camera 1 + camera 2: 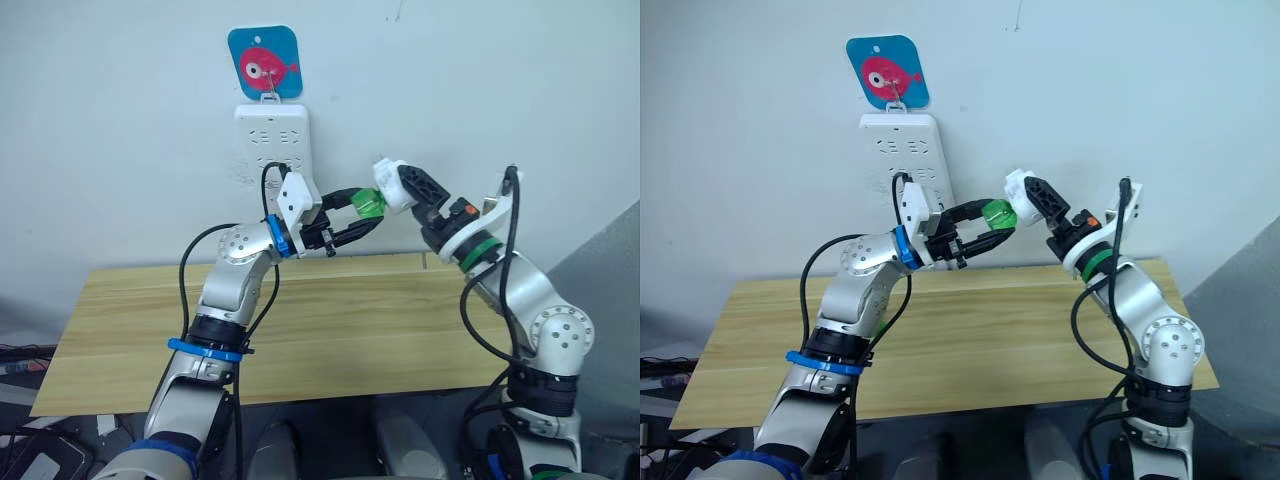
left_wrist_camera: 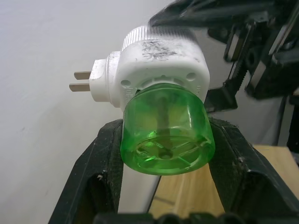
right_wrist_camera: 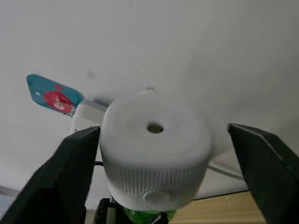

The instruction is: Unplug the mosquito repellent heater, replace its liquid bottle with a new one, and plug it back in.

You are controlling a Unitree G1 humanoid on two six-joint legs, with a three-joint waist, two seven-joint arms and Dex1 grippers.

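Behind both grippers, a white power strip (image 1: 272,145) hangs on the wall under a blue fish hook (image 1: 264,63), above the wooden table (image 1: 330,330). The right gripper (image 1: 405,188) is open around the mosquito repellent heater (image 2: 156,58), white, prongs bare; the left gripper (image 1: 358,218) grasps its green liquid bottle (image 2: 166,135).

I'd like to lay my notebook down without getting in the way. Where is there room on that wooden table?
The wooden table looks bare between the two arms and toward its front edge. It is crowded above the back edge, where the left gripper and right gripper meet at the heater and green bottle beside the power strip.
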